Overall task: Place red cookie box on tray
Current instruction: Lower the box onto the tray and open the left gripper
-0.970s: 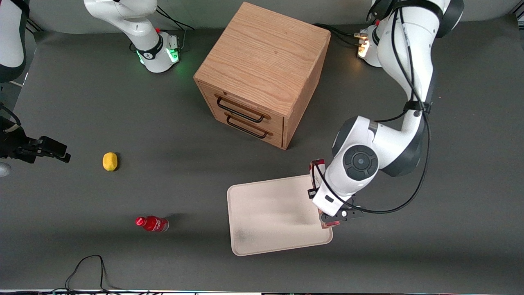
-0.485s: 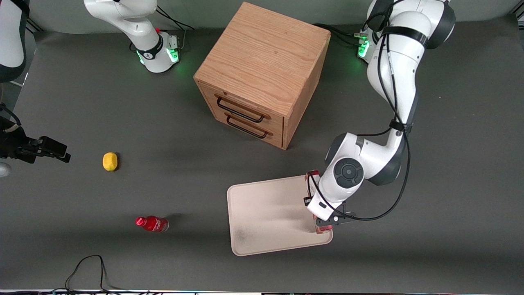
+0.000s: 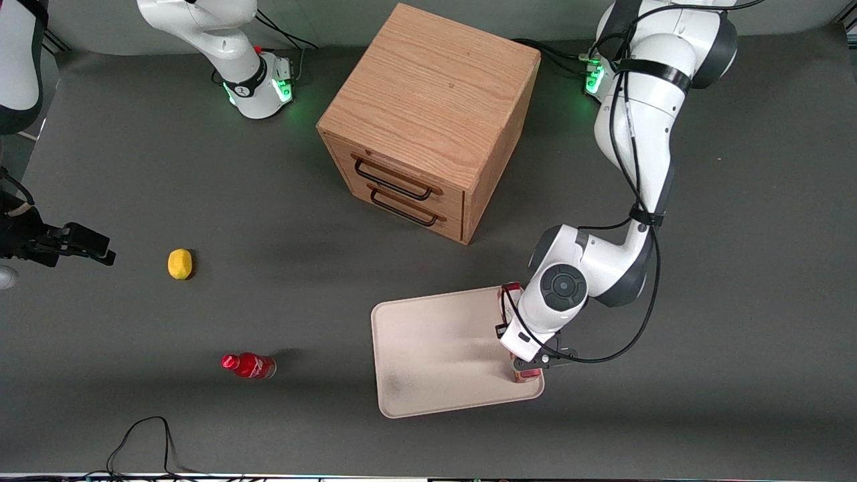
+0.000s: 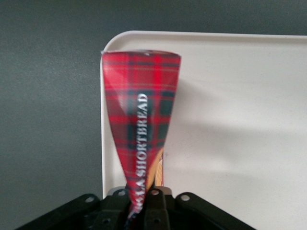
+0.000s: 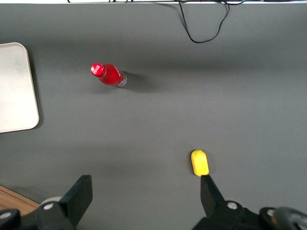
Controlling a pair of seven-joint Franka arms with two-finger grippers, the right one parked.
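Fingers: clamped on the red cookie box point(image 4: 140, 124), gripping it around its middle — seen in the left wrist view.
Gripper point(image 3: 527, 365): low over the tray point(image 3: 428, 355), at the tray edge toward the working arm's end of the table.
Red cookie box: held around its middle, long axis running away from the wrist camera; tartan face with "SHORTBREAD" lettering turned to that camera. One end sat over a rounded tray corner. In the front view only the two ends of the box showed, one either side of the wrist. Whether it touched the tray surface — could not tell.
Tray: cream-white, flat on the dark table, nearer the front camera than the wooden drawer cabinet point(image 3: 428, 114); faint grey smudge near its corner closest to that camera.
Cabinet: two drawers, both shut, dark handles.
Red bottle point(image 3: 249, 365): lying on the table, beside the tray toward the parked arm's end, well apart from it.
Lemon point(image 3: 179, 263): farther toward the parked arm's end, and farther from the front camera than the bottle.
Cable point(image 3: 144, 438): black loop at the table edge closest to the front camera.
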